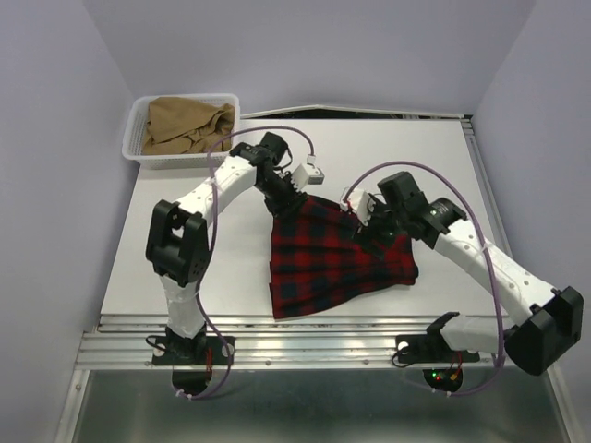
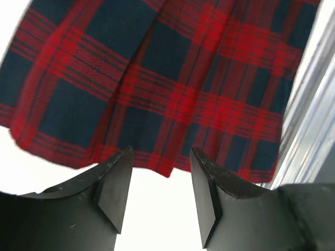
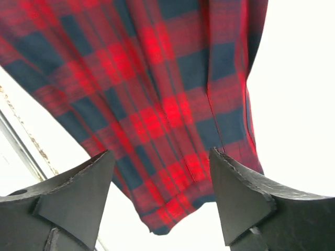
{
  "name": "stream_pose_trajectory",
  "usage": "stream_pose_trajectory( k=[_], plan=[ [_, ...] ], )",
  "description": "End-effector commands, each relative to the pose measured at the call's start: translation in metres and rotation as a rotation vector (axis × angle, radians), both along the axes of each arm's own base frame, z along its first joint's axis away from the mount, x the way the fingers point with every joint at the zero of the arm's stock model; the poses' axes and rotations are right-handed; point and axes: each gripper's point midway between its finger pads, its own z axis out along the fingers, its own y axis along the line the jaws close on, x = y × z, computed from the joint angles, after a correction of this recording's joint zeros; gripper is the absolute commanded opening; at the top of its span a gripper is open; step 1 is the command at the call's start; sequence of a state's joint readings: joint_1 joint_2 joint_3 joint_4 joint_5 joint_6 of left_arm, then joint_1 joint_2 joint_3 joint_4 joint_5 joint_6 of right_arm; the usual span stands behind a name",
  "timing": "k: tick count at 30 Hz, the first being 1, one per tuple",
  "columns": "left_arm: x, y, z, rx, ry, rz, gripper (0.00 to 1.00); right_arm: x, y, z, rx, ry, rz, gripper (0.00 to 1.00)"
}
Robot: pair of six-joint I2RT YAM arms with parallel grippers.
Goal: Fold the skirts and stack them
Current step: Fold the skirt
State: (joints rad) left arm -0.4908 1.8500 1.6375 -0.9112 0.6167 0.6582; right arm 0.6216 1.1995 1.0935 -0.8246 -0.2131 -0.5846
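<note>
The red-and-navy plaid skirt (image 1: 332, 258) lies flat on the white table, its hem toward the left. My left gripper (image 1: 294, 198) hovers at the skirt's back left corner. In the left wrist view it (image 2: 159, 154) is open, with only bare table between its fingers and the plaid skirt (image 2: 172, 78) just beyond the tips. My right gripper (image 1: 365, 226) is over the skirt's back right part. It (image 3: 162, 157) is open too, and a corner of the plaid skirt (image 3: 157, 104) lies loose below the gap. The tan skirt (image 1: 185, 125) sits crumpled in the basket.
A white mesh basket (image 1: 134, 152) stands at the back left corner of the table. Metal rails (image 1: 305, 337) run along the front edge by the arm bases. Grey walls close in on the left, right and back.
</note>
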Motion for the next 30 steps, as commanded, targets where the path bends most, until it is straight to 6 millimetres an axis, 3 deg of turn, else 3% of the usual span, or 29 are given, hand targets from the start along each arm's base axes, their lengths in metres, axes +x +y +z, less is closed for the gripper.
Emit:
stream_pose_trajectory(
  k=[1, 3, 4, 5, 8, 10, 13, 14, 17, 18, 20, 21, 23, 25, 26, 27, 28, 29, 30],
  plan=[
    [0.001, 0.003, -0.043, 0.127, 0.042, 0.040, 0.57, 0.014, -0.031, -0.040, -0.039, 0.140, -0.133, 0.77],
    [0.007, 0.007, -0.061, 0.178, 0.070, 0.057, 0.57, 0.020, -0.050, -0.074, -0.113, 0.212, -0.166, 0.74],
    [0.008, 0.013, -0.075, 0.225, 0.091, 0.061, 0.56, 0.022, -0.057, -0.084, -0.143, 0.224, -0.179, 0.72],
    [0.014, 0.015, -0.078, 0.235, 0.090, 0.081, 0.56, 0.031, -0.064, -0.094, -0.149, 0.226, -0.201, 0.71],
    [0.028, 0.020, -0.096, 0.272, 0.109, 0.126, 0.55, 0.032, -0.071, -0.112, -0.192, 0.241, -0.199, 0.71],
    [0.047, 0.025, -0.098, 0.290, 0.107, 0.176, 0.55, 0.026, -0.075, -0.127, -0.225, 0.290, -0.193, 0.71],
    [0.078, 0.028, -0.122, 0.328, 0.123, 0.242, 0.55, 0.008, -0.079, -0.142, -0.262, 0.391, -0.158, 0.70],
    [0.098, 0.020, -0.112, 0.299, 0.081, 0.258, 0.54, 0.002, -0.076, -0.142, -0.254, 0.427, -0.143, 0.68],
    [0.124, 0.010, -0.118, 0.285, 0.059, 0.305, 0.56, -0.012, -0.063, -0.147, -0.251, 0.495, -0.099, 0.66],
    [0.147, 0.001, -0.106, 0.248, 0.000, 0.328, 0.59, -0.021, -0.049, -0.148, -0.265, 0.509, -0.053, 0.66],
    [0.170, -0.005, -0.086, 0.205, -0.063, 0.365, 0.63, -0.037, -0.029, -0.152, -0.258, 0.578, 0.002, 0.64],
    [0.190, -0.009, -0.057, 0.154, -0.136, 0.399, 0.69, -0.050, -0.016, -0.153, -0.269, 0.608, 0.034, 0.64],
    [0.216, 0.000, -0.010, 0.106, -0.264, 0.485, 0.73, -0.055, 0.008, -0.153, -0.249, 0.644, 0.065, 0.65],
    [0.238, 0.026, 0.026, 0.026, -0.328, 0.598, 0.79, -0.048, 0.043, -0.141, -0.187, 0.641, 0.076, 0.68],
    [0.237, 0.038, 0.072, -0.044, -0.388, 0.638, 0.80, -0.046, 0.060, -0.132, -0.121, 0.669, 0.084, 0.68],
    [0.238, 0.066, 0.072, -0.039, -0.376, 0.698, 0.82, -0.043, 0.073, -0.128, -0.091, 0.712, 0.069, 0.71],
    [0.233, 0.079, 0.108, -0.090, -0.425, 0.736, 0.82, -0.023, 0.099, -0.102, -0.005, 0.672, 0.091, 0.70],
    [0.230, 0.093, 0.117, -0.096, -0.430, 0.762, 0.82, -0.014, 0.109, -0.091, 0.023, 0.653, 0.093, 0.71],
    [0.226, 0.119, 0.115, -0.081, -0.411, 0.813, 0.82, -0.003, 0.114, -0.076, 0.055, 0.619, 0.096, 0.72]
  ],
)
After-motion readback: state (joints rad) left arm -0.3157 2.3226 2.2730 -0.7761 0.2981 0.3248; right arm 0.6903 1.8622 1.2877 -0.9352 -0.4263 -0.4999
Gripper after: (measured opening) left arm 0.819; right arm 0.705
